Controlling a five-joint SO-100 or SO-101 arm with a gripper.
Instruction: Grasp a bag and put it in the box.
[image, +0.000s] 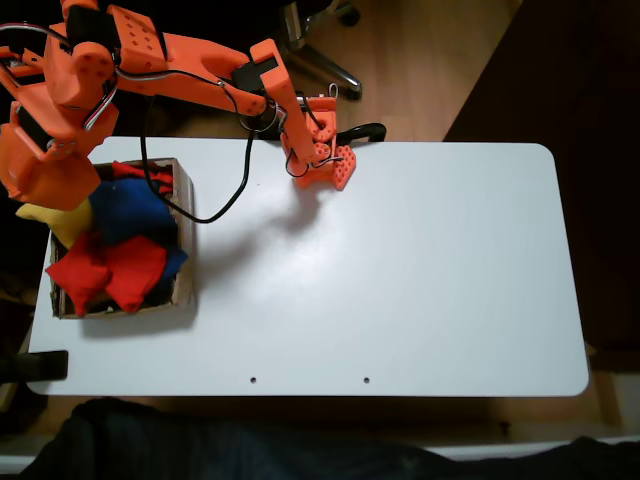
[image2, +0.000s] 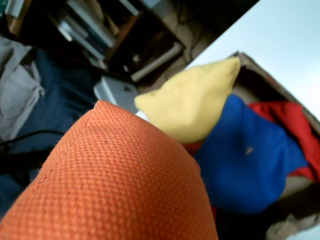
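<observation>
Bag: the orange bag (image: 45, 178) hangs clear of the surface, over the upper-left corner of the box in the fixed view; in the wrist view its woven cloth (image2: 115, 185) bulges close against the lens.

Hand: the hand (image: 42, 150) sits directly above the bag at the end of the arm. Its fingers are hidden by the orange parts and cloth, but since the bag hangs unsupported, I judge that it is pinched between them.

Key relation: the bag is directly under the hand, and the box lies below and to the right of it in the fixed view. Part of the bag seems to overhang the left wall (a release here could catch the rim).

Box: the cardboard box (image: 186, 235) stands at the left end of the white surface (image: 400, 270); its worn wall (image2: 260, 67) appears in the wrist view.

Contents: a yellow beanbag (image: 55, 222) is propped at the left edge (image2: 195, 97), a blue one (image: 130, 210) lies in the middle (image2: 250, 160), and red ones (image: 105, 270) lie along the near side (image2: 290, 117); little floor is left bare.

Next move, as I judge it: shift a little rightward in the fixed view, then release onto the pile.
</observation>
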